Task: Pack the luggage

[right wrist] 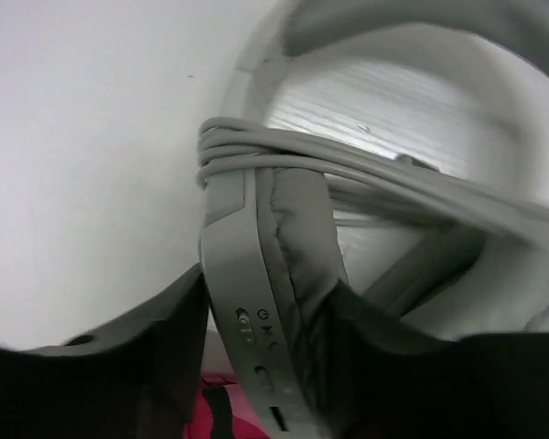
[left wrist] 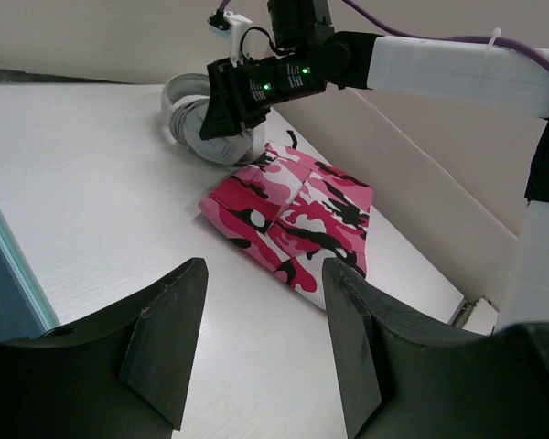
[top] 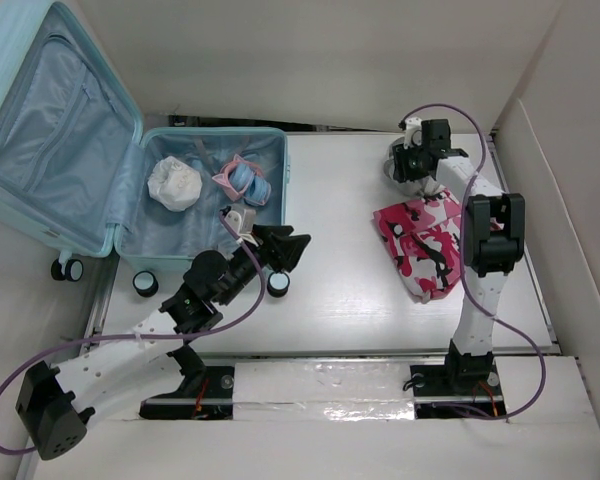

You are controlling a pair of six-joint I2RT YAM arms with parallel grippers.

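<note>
Left gripper (left wrist: pixel 264 267) is seen with its jaws part open and nothing between them, poised at the near right corner of the luggage (top: pixel 60 120). The luggage lies opened at the far left of the table (top: pixel 340 200), lid propped up, with a white bundle (top: pixel 174 183) and a pink-and-blue item (top: pixel 242 180) laid in its base. Further right, a pink camouflage cloth (top: pixel 425 245) is left unpacked on the table. At the far right, the right gripper (right wrist: pixel 270 293) is set astride grey headphones (left wrist: pixel 188 128); whether they are pinched yet cannot be told, the wrist view being too close. Picking up the headphones is judged to be the step in hand. Next, a firm closure, a lift and a carry leftward into the base would be called for.
</note>
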